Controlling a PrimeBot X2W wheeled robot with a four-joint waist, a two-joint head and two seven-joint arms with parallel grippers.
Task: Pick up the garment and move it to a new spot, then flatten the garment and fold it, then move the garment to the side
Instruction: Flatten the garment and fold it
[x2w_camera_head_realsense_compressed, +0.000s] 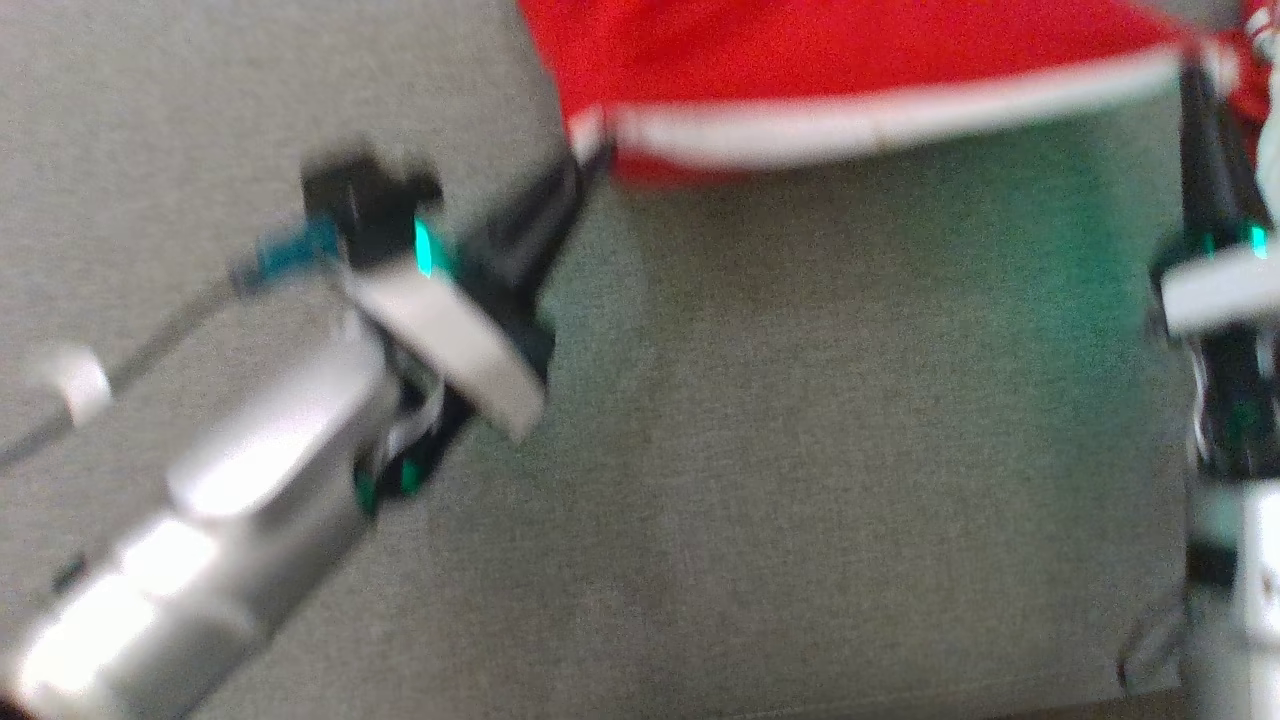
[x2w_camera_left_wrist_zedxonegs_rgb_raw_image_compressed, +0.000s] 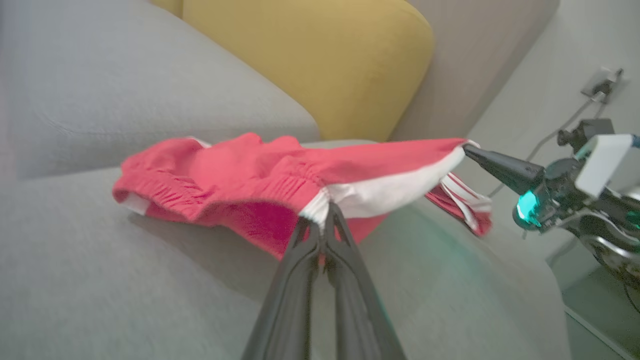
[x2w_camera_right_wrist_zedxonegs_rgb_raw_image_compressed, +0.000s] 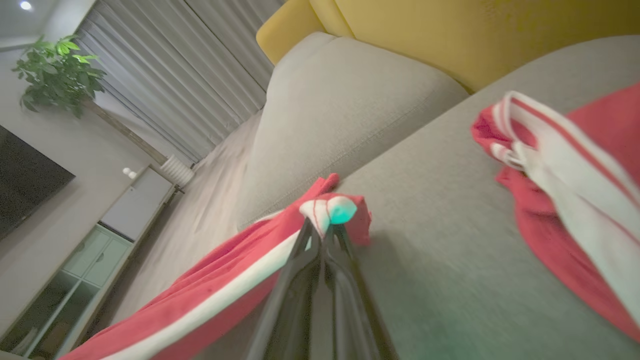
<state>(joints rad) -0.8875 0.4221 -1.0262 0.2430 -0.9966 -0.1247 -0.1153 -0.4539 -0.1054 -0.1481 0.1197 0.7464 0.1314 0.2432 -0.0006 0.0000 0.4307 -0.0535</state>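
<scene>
Red garment (x2w_camera_head_realsense_compressed: 800, 60) with a white edge band (x2w_camera_head_realsense_compressed: 880, 120), stretched between two grippers above a grey sofa seat (x2w_camera_head_realsense_compressed: 800, 450). The band is running in a shallow curve from one gripper to the other, and this edge is hanging clear of the seat. In the left wrist view the gathered elastic end of the garment is lying on the seat, close to the foot of the grey back cushion (x2w_camera_left_wrist_zedxonegs_rgb_raw_image_compressed: 125, 90). In the right wrist view a striped part is trailing off to the right over the seat; whether it is touching the fabric below cannot be told.

The left gripper (x2w_camera_left_wrist_zedxonegs_rgb_raw_image_compressed: 327, 212) is pinching one corner of the white band, its two dark fingers pressed together on the cloth. The right gripper (x2w_camera_right_wrist_zedxonegs_rgb_raw_image_compressed: 324, 225) is pinching the opposite corner in the same way, with a fold of the band bunched at its tips. In the head view both arms are blurred, the left reaching in from the lower left and the right standing at the right edge.

A yellow cushion (x2w_camera_left_wrist_zedxonegs_rgb_raw_image_compressed: 320, 65) is standing behind the grey one. Beyond the sofa, the right wrist view is showing grey curtains (x2w_camera_right_wrist_zedxonegs_rgb_raw_image_compressed: 190, 75), a green plant (x2w_camera_right_wrist_zedxonegs_rgb_raw_image_compressed: 60, 70), a low cabinet (x2w_camera_right_wrist_zedxonegs_rgb_raw_image_compressed: 100, 250) and a dark screen (x2w_camera_right_wrist_zedxonegs_rgb_raw_image_compressed: 25, 185) on the wall.
</scene>
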